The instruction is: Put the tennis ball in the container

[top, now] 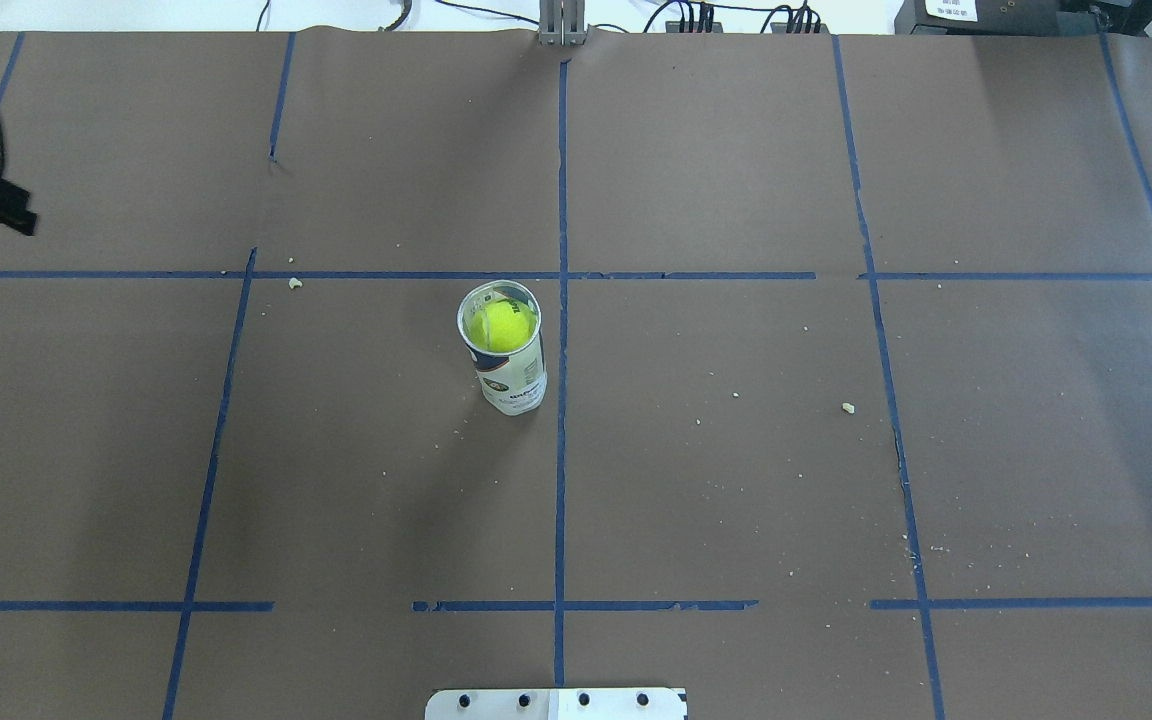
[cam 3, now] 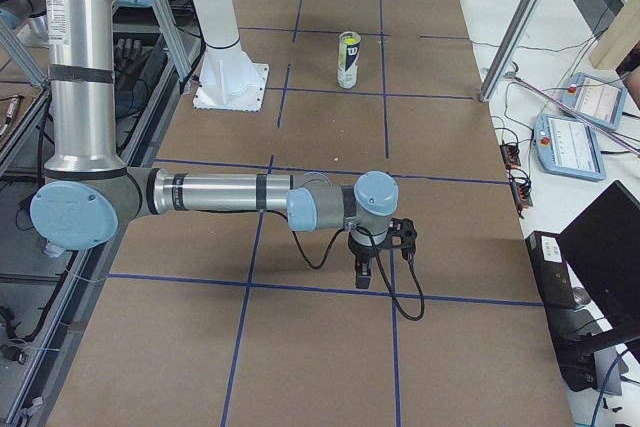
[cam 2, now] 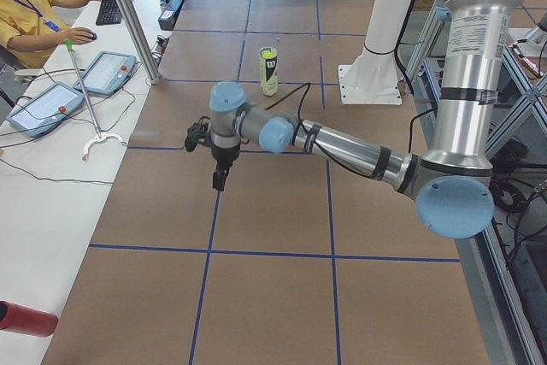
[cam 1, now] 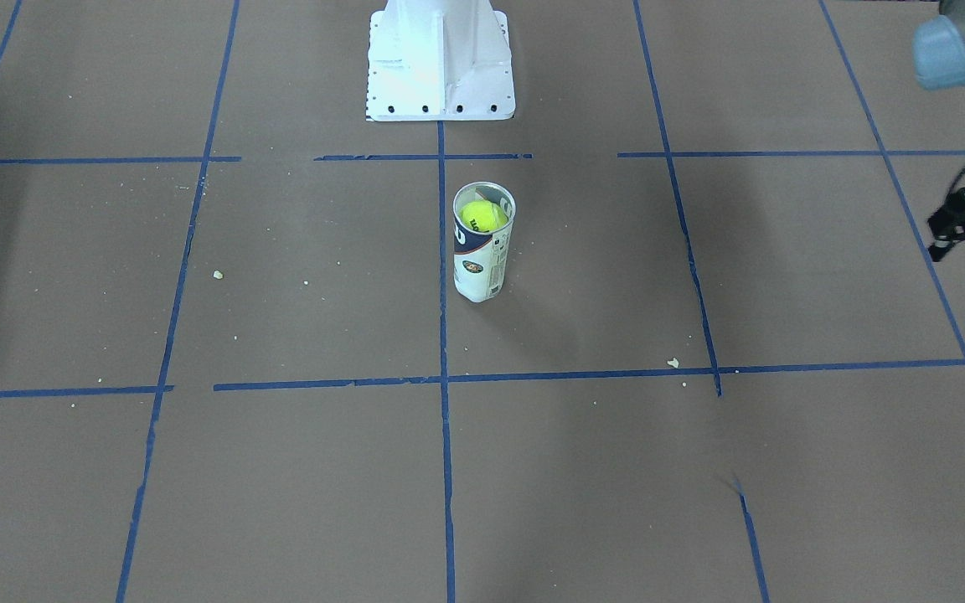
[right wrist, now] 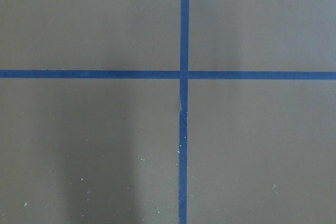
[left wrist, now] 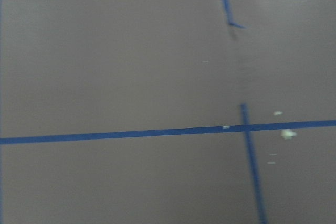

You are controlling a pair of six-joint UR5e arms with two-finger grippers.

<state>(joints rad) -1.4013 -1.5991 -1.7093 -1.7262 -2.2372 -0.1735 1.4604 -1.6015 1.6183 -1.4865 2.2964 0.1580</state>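
1. Fuzzy neon yellow-green tennis ball (top: 502,325) sits inside tall clear plastic container (top: 513,385), upright on brown desk (top: 736,480).
2. Well apart from it: left pincer (cam 2: 219,182), right pincer (cam 3: 362,278); both wide open.

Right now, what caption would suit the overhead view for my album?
A yellow tennis ball sits inside the upright clear container on the brown, blue-taped table.

The tube (top: 508,375) stands upright near the middle of the table (top: 736,480), with room to reach it from any side (only crumbs and tape lines lie around). The ball (top: 502,325) sits just inside its open top and blocks the way down. The white base (cam 1: 441,63) stands behind the tube. The left arm (cam 2: 342,147) and the right arm (cam 3: 220,192) hang well apart from the tube.
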